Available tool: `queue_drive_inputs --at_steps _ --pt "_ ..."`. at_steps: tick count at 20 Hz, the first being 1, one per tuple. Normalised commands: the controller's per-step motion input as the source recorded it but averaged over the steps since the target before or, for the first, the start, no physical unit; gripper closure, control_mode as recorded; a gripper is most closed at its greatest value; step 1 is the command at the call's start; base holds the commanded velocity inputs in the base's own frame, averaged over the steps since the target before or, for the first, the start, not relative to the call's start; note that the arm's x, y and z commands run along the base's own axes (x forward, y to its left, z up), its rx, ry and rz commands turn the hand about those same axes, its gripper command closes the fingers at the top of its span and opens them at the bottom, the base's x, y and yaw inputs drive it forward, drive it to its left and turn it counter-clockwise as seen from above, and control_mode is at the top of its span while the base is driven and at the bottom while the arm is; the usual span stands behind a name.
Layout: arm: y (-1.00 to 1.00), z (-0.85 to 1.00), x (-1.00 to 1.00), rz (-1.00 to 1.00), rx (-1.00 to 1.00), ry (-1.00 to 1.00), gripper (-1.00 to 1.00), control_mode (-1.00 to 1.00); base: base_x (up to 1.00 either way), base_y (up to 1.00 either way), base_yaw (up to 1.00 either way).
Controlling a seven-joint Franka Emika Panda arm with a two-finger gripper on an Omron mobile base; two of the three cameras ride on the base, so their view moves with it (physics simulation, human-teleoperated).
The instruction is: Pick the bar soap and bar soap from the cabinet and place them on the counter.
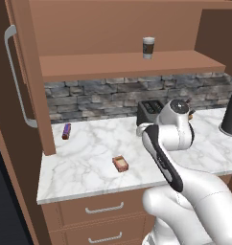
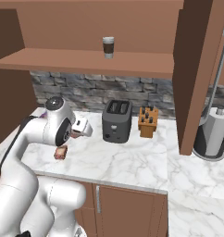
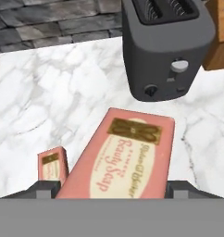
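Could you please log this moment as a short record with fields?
held item: a bar soap lies between the fingers of the gripper, above the counter
other soap: second bar soap lies flat on the marble, near the front edge
cabinet: doors open; a paper cup stands on the shelf
nearby: dark toaster and knife block at the stone backsplash; small purple stick-like object on the counter
task state: one soap placed, the other not yet set down
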Motion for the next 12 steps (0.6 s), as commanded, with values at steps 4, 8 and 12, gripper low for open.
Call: queue_drive_inputs --at_steps 4,8,12 --pt "0.00 -0.49 0.03 0.00 0.00 0.07 1.00 -1.00 0.00 0.00 0.00" --pt "0.00 -0.45 0.00 0.02 0.00 0.01 1.00 -1.00 0.00 0.00 0.00" --pt "0.00 -0.40 0.00 0.04 0.00 0.00 1.00 -1.00 0.00 0.00 0.00"
